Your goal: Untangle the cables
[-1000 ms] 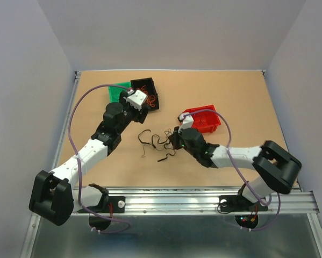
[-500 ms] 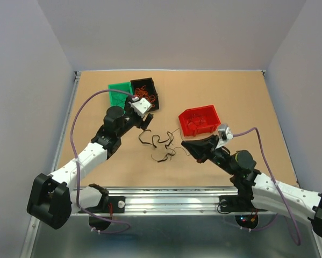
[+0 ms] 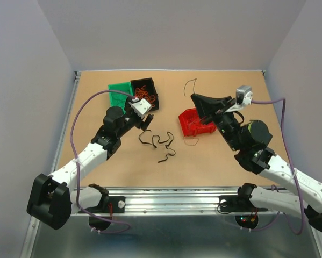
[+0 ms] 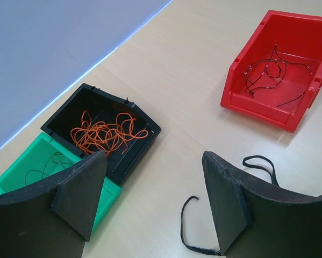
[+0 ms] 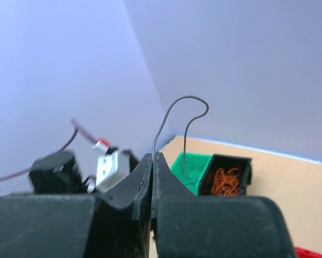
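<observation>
A tangle of black cables [image 3: 159, 144] lies on the table in the middle. My left gripper [image 3: 145, 121] hovers open and empty just left of the tangle. In the left wrist view, one black cable [image 4: 190, 228] curls beside my open gripper's [image 4: 155, 199] right finger. My right gripper [image 3: 194, 97] is raised above the red bin [image 3: 188, 124] and is shut on a thin dark cable [image 3: 188, 82]. The cable's free end arcs up from the closed jaws in the right wrist view [image 5: 174, 115], above my right gripper [image 5: 153, 158].
A black bin [image 3: 145, 92] holds orange cables and a green bin [image 3: 116, 92] holds thin dark ones, both at the back left. The red bin [image 4: 273, 80] holds a few dark cables. A thin strand [image 3: 191, 142] shows just below the red bin.
My right gripper has risen from the tangle to high above the red bin, carrying the thin cable. My left gripper has barely moved.
</observation>
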Tool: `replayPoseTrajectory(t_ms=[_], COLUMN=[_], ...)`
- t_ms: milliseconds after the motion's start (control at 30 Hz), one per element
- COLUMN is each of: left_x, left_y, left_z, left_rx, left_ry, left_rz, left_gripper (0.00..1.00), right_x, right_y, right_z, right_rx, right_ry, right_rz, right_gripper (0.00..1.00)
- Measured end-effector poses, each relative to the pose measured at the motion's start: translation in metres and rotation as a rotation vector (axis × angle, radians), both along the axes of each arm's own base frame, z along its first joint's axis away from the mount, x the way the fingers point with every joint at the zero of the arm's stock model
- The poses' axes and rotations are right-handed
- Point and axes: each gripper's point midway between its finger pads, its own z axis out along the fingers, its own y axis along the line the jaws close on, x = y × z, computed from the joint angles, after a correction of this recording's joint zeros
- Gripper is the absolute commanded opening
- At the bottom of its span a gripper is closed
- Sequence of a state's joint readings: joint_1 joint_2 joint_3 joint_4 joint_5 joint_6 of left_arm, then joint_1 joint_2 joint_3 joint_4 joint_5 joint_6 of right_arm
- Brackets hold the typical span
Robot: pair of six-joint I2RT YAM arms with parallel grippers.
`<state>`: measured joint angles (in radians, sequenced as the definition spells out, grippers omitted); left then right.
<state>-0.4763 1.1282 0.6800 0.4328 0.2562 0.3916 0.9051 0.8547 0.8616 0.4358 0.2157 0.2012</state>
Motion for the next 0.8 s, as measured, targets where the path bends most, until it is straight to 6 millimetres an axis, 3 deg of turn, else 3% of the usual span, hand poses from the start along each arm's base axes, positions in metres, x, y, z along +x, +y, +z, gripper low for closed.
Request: replayPoseTrajectory(t_ms=[133, 233, 567, 700, 800], left_x=[-0.002, -0.004, -0.006, -0.006, -0.006], left_y=[-0.003, -0.004, -0.006, -0.006, -0.006], left_z=[-0.001, -0.005, -0.007, -0.007, -0.007], left_rx=[0.005, 0.012, 0.016, 0.016, 0.016], left_ry=[-0.005, -0.002, 0.000, 0.000, 0.000], left_rz=[-0.023, -0.037, -0.054, -0.053, -0.054], left_gripper=[0.82, 0.83, 0.82, 0.82, 0.82], right_x=[0.023, 0.041, 0.084, 0.107, 0.128], right_y=[-0.004, -0.010, -0.013, -0.027, -0.049], right_z=[0.021, 0.022, -0.011, -0.026, -0.034], right_rx=[-0.013, -0.040, -0.184, -0.214, -0.200], right_ry=[0.016, 0.037, 0.099, 0.134, 0.171], right_rz=[-0.121, -0.224, -0.398, -0.470, -0.522], right_gripper=[0.01, 0.01, 0.01, 0.01, 0.01])
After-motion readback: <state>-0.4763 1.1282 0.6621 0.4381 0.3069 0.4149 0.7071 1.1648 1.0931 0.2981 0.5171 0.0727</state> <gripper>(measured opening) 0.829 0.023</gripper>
